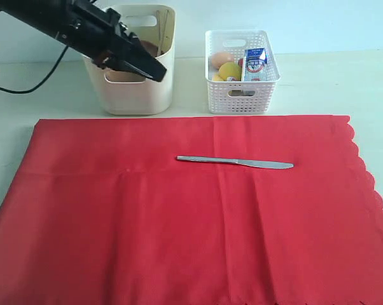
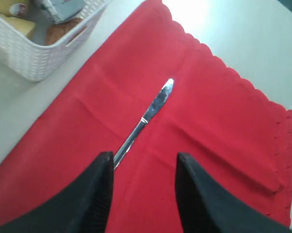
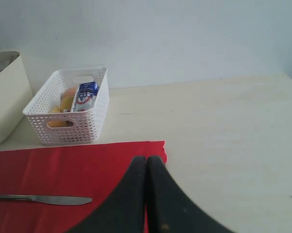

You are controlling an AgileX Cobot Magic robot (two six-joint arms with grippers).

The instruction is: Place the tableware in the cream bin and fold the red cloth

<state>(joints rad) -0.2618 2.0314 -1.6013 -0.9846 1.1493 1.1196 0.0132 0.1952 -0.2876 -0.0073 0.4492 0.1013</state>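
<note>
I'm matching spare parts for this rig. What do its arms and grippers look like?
The left arm is black and blocky, with a thin black cable hanging from it. The left gripper has two black, tapering fingers. The right gripper has black fingers with rounded tips.

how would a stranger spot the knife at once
Find the big red cloth spread on the table. Near its middle lies a slim metal table knife, blade toward the scalloped edge. It is the only thing lying on the cloth.
</note>
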